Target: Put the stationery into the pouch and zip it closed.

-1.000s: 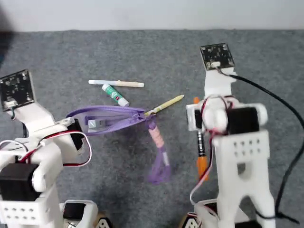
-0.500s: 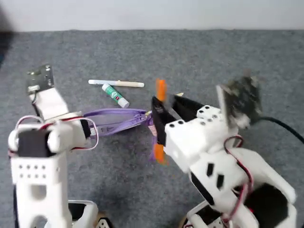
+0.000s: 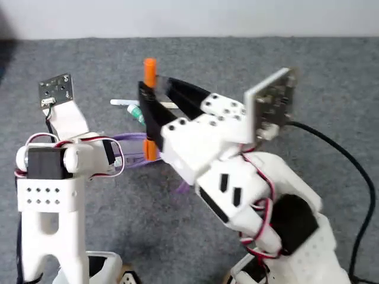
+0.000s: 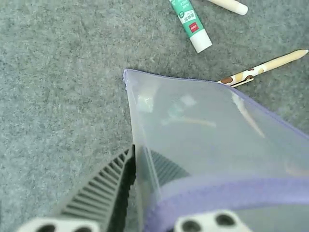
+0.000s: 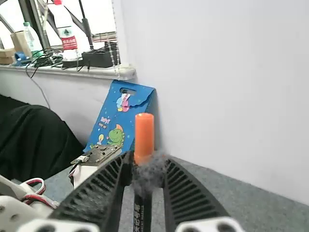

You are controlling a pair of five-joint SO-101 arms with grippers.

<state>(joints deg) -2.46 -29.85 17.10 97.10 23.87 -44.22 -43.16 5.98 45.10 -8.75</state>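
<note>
High view: the right gripper (image 3: pixel 155 115) hangs over the purple pouch (image 3: pixel 131 144), at the end away from the left arm, jaws pressed tight on a black marker (image 3: pixel 150 68) with an orange cap.
Left wrist view: the left gripper (image 4: pixel 136 162) pinches the pouch (image 4: pixel 203 145) at a corner by its purple zip band, and the clear wall slopes away from the claw toward the grey mat (image 4: pixel 58 72).
Right wrist view: the marker (image 5: pixel 144 135) stands between the ribbed fingers of the right gripper (image 5: pixel 145 166), cap up in front of a blue gift bag.
Long axis: seen from above, the marker crosses the pouch's long side, with its cap beyond the pouch and its other end on the robot's side. It looks steeply tilted, though the exact angle cannot be told.
Key relation: the pouch lies below the marker and toward the left arm. The right arm carries and the left arm anchors.
Loose stationery: a green-and-white glue stick (image 4: pixel 190 24) and a white pen (image 4: pixel 231 5) lie just beside each other beyond the pouch. A yellow patterned pen (image 4: pixel 263 67) meets the pouch's far edge.
Open room: bare mat stretches beyond the loose stationery.
Hidden: the right arm covers the pouch's zip end from above, so whether the mouth gapes cannot be told.
Next move, as judged: the marker's lower end must tip down along the pouch's length into the mouth. A steep entry risks jabbing the soft wall.
</note>
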